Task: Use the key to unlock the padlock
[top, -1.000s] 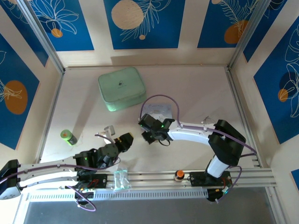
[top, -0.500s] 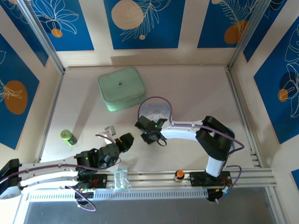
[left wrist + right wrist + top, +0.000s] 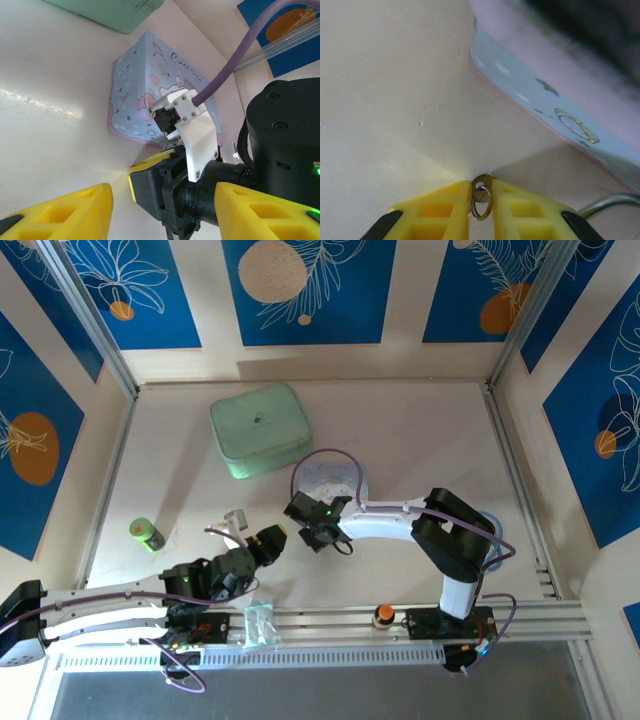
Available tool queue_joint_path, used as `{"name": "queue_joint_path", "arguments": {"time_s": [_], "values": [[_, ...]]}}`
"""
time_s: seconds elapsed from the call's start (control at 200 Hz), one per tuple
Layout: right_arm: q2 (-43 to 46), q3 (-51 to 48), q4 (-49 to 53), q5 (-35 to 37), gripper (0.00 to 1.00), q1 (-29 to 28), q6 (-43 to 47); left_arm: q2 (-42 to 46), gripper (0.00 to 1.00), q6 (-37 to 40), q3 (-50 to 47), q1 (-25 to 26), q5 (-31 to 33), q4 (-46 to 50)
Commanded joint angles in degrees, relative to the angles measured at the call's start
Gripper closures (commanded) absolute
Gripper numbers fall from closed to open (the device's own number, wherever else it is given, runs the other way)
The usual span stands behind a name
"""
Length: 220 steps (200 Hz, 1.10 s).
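Nearest the bases, the left gripper (image 3: 268, 538) stood half open with nothing between its fingers, pointed toward the right arm's work. Just beyond it, the right gripper (image 3: 313, 533) pinched the key (image 3: 482, 198) by its bow. The blade was hidden, so its axis could not be told. Just beside those fingers, to the right in the wrist view, lay the padlock (image 3: 606, 202), with only a curve of silver shackle showing. The key would probably need swinging that way. Behind stood the tin (image 3: 145, 85).
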<state>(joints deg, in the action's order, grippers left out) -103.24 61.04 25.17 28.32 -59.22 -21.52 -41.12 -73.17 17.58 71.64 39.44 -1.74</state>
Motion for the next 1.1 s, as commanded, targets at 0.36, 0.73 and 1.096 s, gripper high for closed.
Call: {"name": "queue_joint_path", "arguments": {"time_s": [0.36,0.73,1.096], "values": [[0.37,-0.57,-0.50,-0.46,0.99,-0.78,-0.71,1.39,0.43,-0.28,-1.25,-0.33,1.08,-0.60],[20.53,-12.06,-7.87,-16.28,1.00,1.55,0.91,4.69,0.35,-6.30,-5.21,-1.41,-5.75,-0.06],[39.87,-22.92,-19.03,-40.62,1.00,4.75,4.08,-0.93,0.17,-15.26,-7.18,-9.79,-29.16,-16.94]]}}
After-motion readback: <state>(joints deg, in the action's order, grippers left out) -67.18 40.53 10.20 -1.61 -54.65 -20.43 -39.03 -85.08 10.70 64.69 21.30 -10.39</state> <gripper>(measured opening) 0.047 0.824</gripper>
